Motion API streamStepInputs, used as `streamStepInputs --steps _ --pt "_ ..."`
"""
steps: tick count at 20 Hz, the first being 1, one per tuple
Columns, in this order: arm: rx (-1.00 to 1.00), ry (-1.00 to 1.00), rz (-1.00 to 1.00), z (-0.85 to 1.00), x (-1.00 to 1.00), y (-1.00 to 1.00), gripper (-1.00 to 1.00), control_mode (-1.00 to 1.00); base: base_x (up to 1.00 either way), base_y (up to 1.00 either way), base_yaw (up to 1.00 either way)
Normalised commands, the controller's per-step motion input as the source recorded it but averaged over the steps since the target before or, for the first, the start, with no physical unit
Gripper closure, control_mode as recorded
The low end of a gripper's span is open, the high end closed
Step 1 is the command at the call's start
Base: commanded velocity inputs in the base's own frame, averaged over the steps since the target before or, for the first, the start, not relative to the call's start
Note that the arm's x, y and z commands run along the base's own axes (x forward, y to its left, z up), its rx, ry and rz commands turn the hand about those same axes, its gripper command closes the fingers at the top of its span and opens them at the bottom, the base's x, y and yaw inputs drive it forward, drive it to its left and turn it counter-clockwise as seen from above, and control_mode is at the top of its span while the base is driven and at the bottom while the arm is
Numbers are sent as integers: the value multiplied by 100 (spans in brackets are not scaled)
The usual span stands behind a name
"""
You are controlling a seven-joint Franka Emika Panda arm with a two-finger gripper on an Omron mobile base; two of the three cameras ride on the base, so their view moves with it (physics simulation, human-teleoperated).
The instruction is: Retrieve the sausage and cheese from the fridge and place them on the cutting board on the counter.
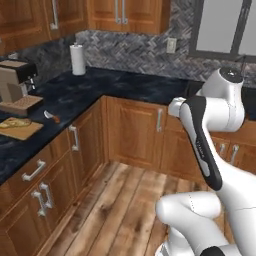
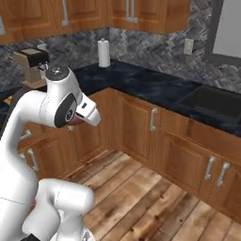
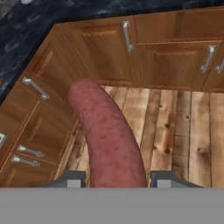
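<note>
Jaws pinch the sausage point(image 3: 107, 135), which juts toward twelve o'clock above the floor. Ahead at nine o'clock, the cutting board point(image 1: 22, 131) on the counter point(image 1: 75, 95) awaits it; cheese apparently already on it.

I am standing in a home kitchen. A long dark marbled counter point(image 1: 125, 82) is running over brown wooden cabinets with silver handles point(image 1: 132, 132). A coffee machine point(image 1: 17, 85) and a white paper towel roll point(image 1: 77, 59) are sitting on it. A dark sink point(image 2: 214, 101) is set in, and wooden floor planks point(image 1: 115, 205) are lying below.
</note>
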Motion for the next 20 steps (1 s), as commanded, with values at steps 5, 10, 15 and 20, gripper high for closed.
streamStepInputs --steps 5,10,15,20 --pt "0 0 0 0 0 0 100 100 100 -3 55" --pt "0 0 0 0 0 0 100 100 100 -6 56" --pt "0 0 0 0 0 0 100 100 100 -10 60" --pt "0 0 0 0 0 0 100 100 100 -14 61"
